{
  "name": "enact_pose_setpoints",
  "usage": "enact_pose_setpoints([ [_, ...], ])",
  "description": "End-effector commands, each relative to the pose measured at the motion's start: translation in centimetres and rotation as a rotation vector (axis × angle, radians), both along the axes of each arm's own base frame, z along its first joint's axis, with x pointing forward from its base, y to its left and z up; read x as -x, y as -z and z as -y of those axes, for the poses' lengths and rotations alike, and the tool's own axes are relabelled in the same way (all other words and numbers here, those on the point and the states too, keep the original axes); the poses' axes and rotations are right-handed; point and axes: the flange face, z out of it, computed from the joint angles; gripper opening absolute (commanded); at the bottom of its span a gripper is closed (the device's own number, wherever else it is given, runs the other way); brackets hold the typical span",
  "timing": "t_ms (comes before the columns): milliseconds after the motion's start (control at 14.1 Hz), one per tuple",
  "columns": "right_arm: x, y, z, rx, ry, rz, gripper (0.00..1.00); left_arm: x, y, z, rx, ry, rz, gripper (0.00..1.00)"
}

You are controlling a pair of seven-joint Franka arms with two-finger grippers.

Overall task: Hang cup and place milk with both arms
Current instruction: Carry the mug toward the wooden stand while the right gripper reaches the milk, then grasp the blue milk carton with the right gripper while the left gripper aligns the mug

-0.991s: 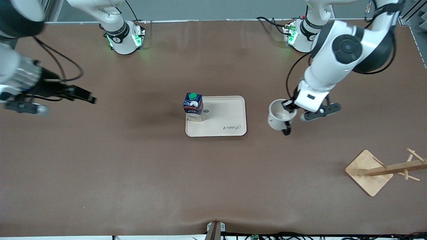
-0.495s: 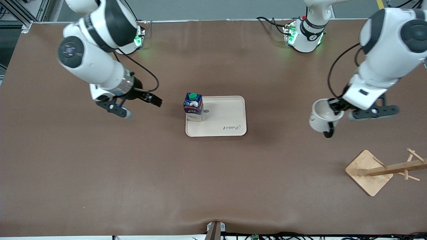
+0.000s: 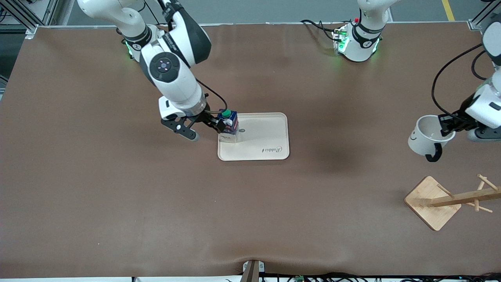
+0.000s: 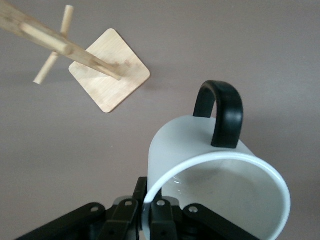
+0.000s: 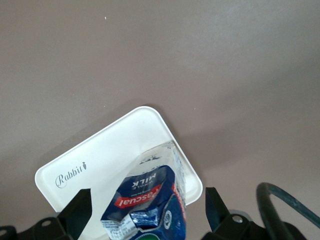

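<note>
My right gripper (image 3: 218, 126) open and coming up to the milk (image 3: 228, 126) on the tray's (image 3: 266, 137) corner, my left gripper (image 3: 446, 127) holding the cup (image 3: 423, 137) above the table near the rack (image 3: 446, 199)

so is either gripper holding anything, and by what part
The left gripper holds the cup by its rim, over bare table. The right gripper is open and empty, not yet around the milk on the tray.

Wide brown matte surface (image 3: 156, 203) under even light, grey floor strip (image 3: 250, 11) along its top edge.
</note>
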Motion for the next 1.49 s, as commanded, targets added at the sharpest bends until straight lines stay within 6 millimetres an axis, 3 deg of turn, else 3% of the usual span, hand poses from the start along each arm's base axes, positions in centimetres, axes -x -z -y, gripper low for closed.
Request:
enact_pose_setpoints([
  [0,0.9,-1.1,-1.7,0.007,-0.005,0.025,1.00,-1.0,-0.5,-1.3,0.024,0.028,0.002,0.00],
  [142,1.2,-0.2,-2.2,0.016,-0.015,0.014,1.00,-1.7,-0.1,-4.1,0.033,0.049,0.002,0.00],
  [425,2.1,1.5,-3.4,0.049,-0.054,0.009,1.00,-4.0,0.7,-7.9,0.067,0.048,0.020,0.00],
  [637,2.4,2.7,-4.2,0.090,-0.090,0.026,1.00,-4.4,1.8,-8.6,0.080,0.044,0.007,0.00],
  [849,2.6,3.2,-4.4,0.095,-0.095,0.020,1.00,-5.6,1.3,-9.4,0.082,0.060,0.029,0.00],
  [1203,3.4,4.5,-5.5,0.108,-0.113,0.012,1.00,-5.9,3.2,-11.3,0.095,0.086,0.010,0.00],
  [1415,4.0,5.5,-6.3,0.137,-0.121,0.010,1.00,-6.6,2.8,-12.3,0.096,0.081,0.032,0.00],
])
